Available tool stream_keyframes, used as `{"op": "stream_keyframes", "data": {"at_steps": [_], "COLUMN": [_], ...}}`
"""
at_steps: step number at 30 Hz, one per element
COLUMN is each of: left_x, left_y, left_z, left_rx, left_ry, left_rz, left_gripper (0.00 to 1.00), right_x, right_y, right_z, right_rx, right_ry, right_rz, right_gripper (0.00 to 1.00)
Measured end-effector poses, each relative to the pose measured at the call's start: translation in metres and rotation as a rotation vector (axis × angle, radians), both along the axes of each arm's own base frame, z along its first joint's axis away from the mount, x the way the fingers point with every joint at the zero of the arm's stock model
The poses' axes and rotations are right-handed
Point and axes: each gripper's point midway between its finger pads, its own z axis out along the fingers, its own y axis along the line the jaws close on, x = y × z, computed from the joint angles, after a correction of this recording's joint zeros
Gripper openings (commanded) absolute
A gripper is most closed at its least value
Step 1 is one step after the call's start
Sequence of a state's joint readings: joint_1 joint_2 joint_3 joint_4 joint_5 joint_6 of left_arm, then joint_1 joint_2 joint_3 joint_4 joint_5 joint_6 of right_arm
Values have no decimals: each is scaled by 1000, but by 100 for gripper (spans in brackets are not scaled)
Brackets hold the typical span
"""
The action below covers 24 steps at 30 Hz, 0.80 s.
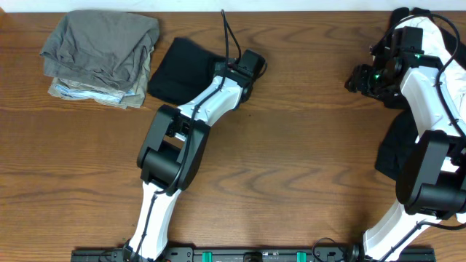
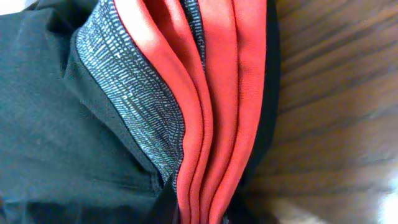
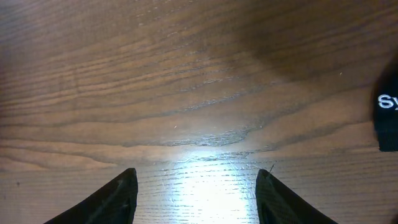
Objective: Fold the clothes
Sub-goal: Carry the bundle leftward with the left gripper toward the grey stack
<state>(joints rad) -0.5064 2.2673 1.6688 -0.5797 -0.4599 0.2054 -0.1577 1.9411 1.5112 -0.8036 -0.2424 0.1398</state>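
A black garment lies folded at the table's back, left of centre. My left gripper is at its right edge. In the left wrist view the garment fills the left and middle of the frame, with a grey patterned band and red folds bunched together at the bottom, where the gripper pinches them; the fingers themselves are hidden by cloth. My right gripper hovers at the back right, open and empty over bare wood. A second black garment lies partly under the right arm.
A stack of folded grey and olive clothes sits at the back left corner. The right arm covers part of the second black garment. A dark object with white lettering shows at the right wrist view's edge.
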Motion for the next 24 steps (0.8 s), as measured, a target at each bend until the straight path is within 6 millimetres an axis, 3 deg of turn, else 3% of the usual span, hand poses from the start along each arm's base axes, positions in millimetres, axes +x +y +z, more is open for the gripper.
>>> {"op": "stream_keyframes", "data": {"at_steps": [3,5,9,12,15,18,24], "left_x": [4,9,24,30,32,35,55], "left_y": [5,8,21,40,65,95,167], "left_z": [18,43,122,193,249,282,310], "left_rx": [-20,-47,-141,-215,-269,-291,-256], "left_ry": [-30,-78,-254,-413,-549,-644,-790], "left_rz": [19,35,76,114,159,211,310], "left_gripper": [6,6,6,6,6,6,6], "right_x": [0,0,0,0,0,0,0], "right_y": [0,0,0,0,0,0,1], "right_z": [0,0,0,0,0,0,0], "right_rx": [0,0,0,0,0,0,0], "right_ry": [0,0,0,0,0,0,1], "right_rz": [0,0,0,0,0,0,2], "right_gripper": [59,59,59,59,59,59,59]}}
